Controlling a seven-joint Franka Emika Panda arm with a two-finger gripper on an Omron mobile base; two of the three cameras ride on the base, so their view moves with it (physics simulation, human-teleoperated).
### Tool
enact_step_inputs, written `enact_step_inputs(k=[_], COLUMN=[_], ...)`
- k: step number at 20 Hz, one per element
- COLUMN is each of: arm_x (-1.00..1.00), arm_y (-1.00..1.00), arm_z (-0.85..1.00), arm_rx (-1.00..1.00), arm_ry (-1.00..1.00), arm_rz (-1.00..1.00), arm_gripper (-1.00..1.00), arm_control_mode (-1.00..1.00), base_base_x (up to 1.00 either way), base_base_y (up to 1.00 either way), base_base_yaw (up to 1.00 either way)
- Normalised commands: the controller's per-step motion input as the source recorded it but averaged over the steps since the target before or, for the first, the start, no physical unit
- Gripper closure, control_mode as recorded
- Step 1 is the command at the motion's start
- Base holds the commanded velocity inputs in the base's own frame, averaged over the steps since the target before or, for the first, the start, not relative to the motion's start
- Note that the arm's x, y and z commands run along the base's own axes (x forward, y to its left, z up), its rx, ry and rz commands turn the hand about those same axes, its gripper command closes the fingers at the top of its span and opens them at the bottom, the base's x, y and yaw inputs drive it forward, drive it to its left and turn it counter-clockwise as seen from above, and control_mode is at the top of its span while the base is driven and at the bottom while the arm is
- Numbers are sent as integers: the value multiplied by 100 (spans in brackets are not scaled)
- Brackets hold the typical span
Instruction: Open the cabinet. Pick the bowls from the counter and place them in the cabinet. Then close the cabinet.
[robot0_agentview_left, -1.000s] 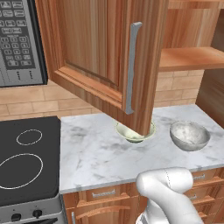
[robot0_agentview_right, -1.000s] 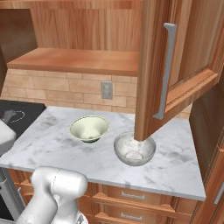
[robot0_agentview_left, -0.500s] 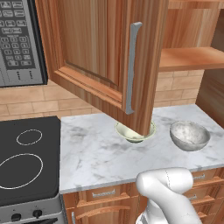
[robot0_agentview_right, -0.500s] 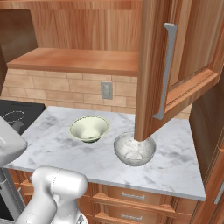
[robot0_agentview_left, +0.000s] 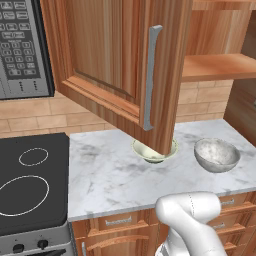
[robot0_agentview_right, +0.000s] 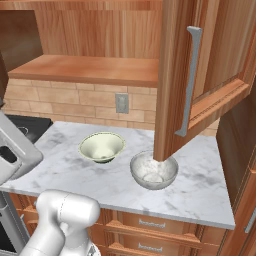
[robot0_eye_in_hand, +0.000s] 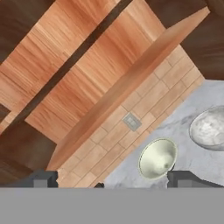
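Cabinet door is swung wide open over the counter, its long silver handle facing out, so the shelf inside is exposed & free to take things; opening step looks done. Both bowls sit on the marble, not yet picked: the cream-green bowl nearer the stove, partly hidden behind the door's lower corner in the left base view, and the grey-white speckled bowl just beside it toward the right end, apart, both upright w/ mouths up, which suits a rim pinch from above. In the hand view the gripper has its 2 finger tips spread wide w/ nothing between them, i.e. pincer open & empty, prob readied for a grab. The cam looks slightly down at the shelf top and brick wall w/ outlet, w/ the green bowl close to 1 finger tip, so I judge that's the 1st target. Next move needs the hand to drop toward that bowl while keeping clear of the hanging door edge, which overhangs the bowls and could get clipped on the lift to the shelf
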Motion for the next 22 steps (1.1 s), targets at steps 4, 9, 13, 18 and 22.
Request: enact_step_inputs(k=[4, 9, 13, 18, 22], arm_x=[31, 14, 19, 19, 16], arm_y=[9, 47, 37, 28, 36], arm_z=[0, 0, 0, 0, 0], arm_rx=[14, 12, 4, 7, 13], arm_ry=[7, 8, 0, 0, 4], arm_rz=[10, 13, 7, 6, 10], arm_gripper=[-100, -100, -100, -100, -100], arm_control_mode=[-100, -100, -100, -100, -100], base_base_x=[0, 0, 0, 0, 0], base_base_y=[0, 0, 0, 0, 0], base_base_yaw=[0, 0, 0, 0, 0])
